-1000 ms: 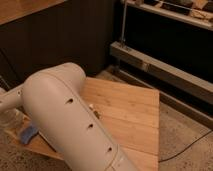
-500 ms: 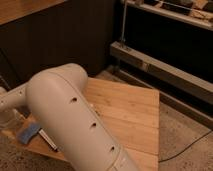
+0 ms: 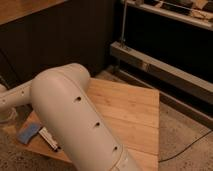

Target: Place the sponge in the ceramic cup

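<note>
Dark wall panelling (image 3: 60,40) and a long metal rack (image 3: 165,70) stand behind a pale wooden tabletop (image 3: 130,110), which sits over a speckled floor (image 3: 185,130) where a thin black cable (image 3: 187,149) trails towards the right edge. A robot's thick white arm (image 3: 80,125) fills the foreground, rising from the bottom of the view, bending at a rounded elbow above the tabletop's left half and running on as a slimmer link (image 3: 17,95) towards the left edge. The tool at the far end of that link is only partly in view at the left edge, so whether it is apart, together or clamped on anything cannot be told. The sponge (image 3: 28,132), light blue and lying flat, rests on the tabletop near its front left corner, free of the arm. Just beside it to the right lies a mostly white packet (image 3: 50,141), its far end hidden behind the arm
</note>
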Controlling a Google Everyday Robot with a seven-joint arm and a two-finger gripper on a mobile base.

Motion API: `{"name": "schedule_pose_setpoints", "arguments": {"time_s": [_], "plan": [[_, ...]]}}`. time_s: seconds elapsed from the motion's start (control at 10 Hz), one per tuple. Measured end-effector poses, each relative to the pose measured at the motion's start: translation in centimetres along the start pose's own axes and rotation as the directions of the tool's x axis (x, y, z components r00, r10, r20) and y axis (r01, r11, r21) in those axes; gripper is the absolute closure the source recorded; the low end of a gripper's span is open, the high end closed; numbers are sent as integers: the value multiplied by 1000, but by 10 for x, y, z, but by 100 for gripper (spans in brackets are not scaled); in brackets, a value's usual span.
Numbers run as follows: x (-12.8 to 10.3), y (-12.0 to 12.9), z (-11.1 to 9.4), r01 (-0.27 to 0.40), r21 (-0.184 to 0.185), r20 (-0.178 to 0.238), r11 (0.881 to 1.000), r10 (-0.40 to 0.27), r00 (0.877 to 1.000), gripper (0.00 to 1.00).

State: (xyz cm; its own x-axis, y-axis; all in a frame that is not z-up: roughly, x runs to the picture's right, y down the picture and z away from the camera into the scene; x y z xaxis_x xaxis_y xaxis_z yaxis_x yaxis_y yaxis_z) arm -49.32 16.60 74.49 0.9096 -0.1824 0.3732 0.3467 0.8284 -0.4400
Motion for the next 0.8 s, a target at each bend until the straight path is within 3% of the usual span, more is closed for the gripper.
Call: {"name": "schedule_pose_setpoints", "arguments": {"time_s": [0.1,0.2,0.3,0.4,0.5,0.7,0.8], "plan": [[-2,-7,-2,149,22,-4,989,-149,989,35],[-1,-11,-4,219,30,-11,975,-219,976,35],[1,-16,-6,303,36,-23,952,-303,953,35],[6,-22,-11,429,39,-39,902,-428,903,35],[12,-25,-13,500,35,-51,865,-498,866,35],[33,-30,-21,659,3,-83,752,-657,749,35],[48,-29,-24,730,-31,-98,682,-729,677,35]]}}
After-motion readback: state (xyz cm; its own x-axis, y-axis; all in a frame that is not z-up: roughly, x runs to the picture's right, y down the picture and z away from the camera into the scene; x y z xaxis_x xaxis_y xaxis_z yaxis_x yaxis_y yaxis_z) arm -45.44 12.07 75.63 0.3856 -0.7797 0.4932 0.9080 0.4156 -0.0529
